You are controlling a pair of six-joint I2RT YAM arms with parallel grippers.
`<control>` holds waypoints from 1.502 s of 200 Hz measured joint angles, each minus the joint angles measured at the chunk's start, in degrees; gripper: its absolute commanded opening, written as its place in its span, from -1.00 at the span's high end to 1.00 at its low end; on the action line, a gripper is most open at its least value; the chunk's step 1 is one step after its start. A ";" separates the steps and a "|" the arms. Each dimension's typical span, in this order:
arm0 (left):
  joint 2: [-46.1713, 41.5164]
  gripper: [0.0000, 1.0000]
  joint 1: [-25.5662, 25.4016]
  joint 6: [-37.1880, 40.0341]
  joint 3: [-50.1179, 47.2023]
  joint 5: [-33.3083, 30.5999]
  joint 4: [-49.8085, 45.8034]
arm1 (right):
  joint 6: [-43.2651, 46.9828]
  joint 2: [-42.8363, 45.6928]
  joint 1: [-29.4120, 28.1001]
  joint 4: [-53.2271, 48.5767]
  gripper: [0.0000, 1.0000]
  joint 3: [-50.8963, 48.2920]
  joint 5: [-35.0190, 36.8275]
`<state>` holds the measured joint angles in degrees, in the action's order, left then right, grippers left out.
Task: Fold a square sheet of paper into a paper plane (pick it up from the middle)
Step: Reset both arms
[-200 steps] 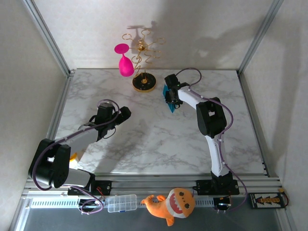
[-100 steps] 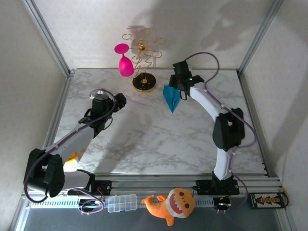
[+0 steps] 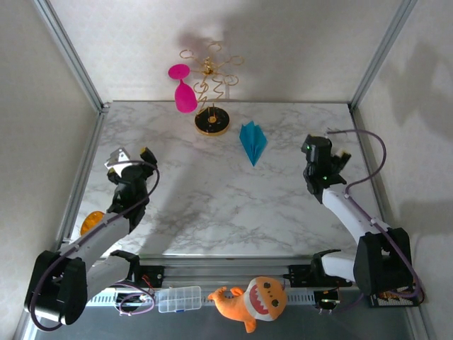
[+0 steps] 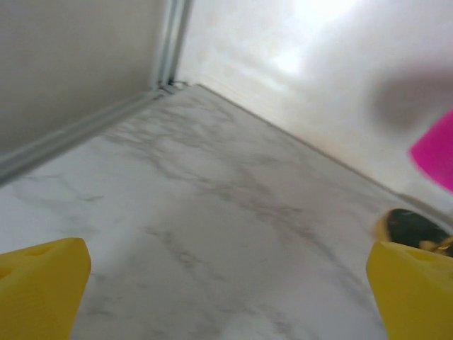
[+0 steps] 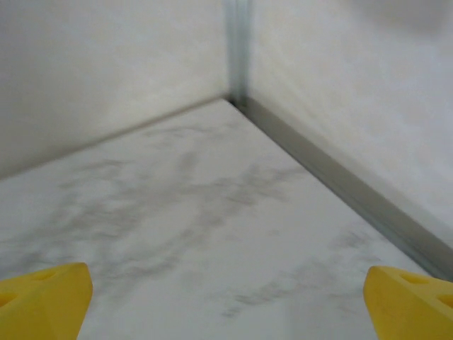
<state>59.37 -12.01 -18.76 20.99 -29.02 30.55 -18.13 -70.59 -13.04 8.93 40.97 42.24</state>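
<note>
Left arm [image 3: 99,230] and right arm [image 3: 350,209] crouched bent at the surface's [image 3: 212,202] sides, left jaws and right jaws released wide; the paper plane [image 3: 253,142] lay well apart

- Left arm [image 3: 99,234]: white link shells between black joint housings; a purple-grey cable loops along it; black base block at the near edge of the counter [image 3: 212,205].
- Right arm [image 3: 347,210]: same white-and-black build, same purple-grey cable, same black base block at that edge.
- Jaws: fingertips [image 4: 42,287] are blunt, matte yellow wedges on both arms.
</note>
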 measured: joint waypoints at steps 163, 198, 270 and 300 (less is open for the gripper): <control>26.36 -0.99 11.17 13.20 -13.94 23.98 45.79 | 20.65 -6.95 8.39 51.80 -0.98 -29.59 -25.77; 28.22 -0.99 11.47 12.96 -13.77 25.66 48.33 | 19.39 -7.54 8.41 56.08 -0.98 -29.97 -30.62; 28.24 -0.99 9.29 13.49 -9.29 23.61 45.42 | 18.62 -16.90 9.60 63.39 -0.97 -30.01 -33.11; 28.33 -0.99 9.09 13.97 -9.22 22.80 44.59 | 17.88 -17.77 10.43 64.13 -0.98 -29.90 -33.99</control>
<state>87.70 -2.92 -4.80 11.77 -6.22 75.13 -0.25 -88.36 -2.61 73.06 11.07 8.25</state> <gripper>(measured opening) 0.995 0.987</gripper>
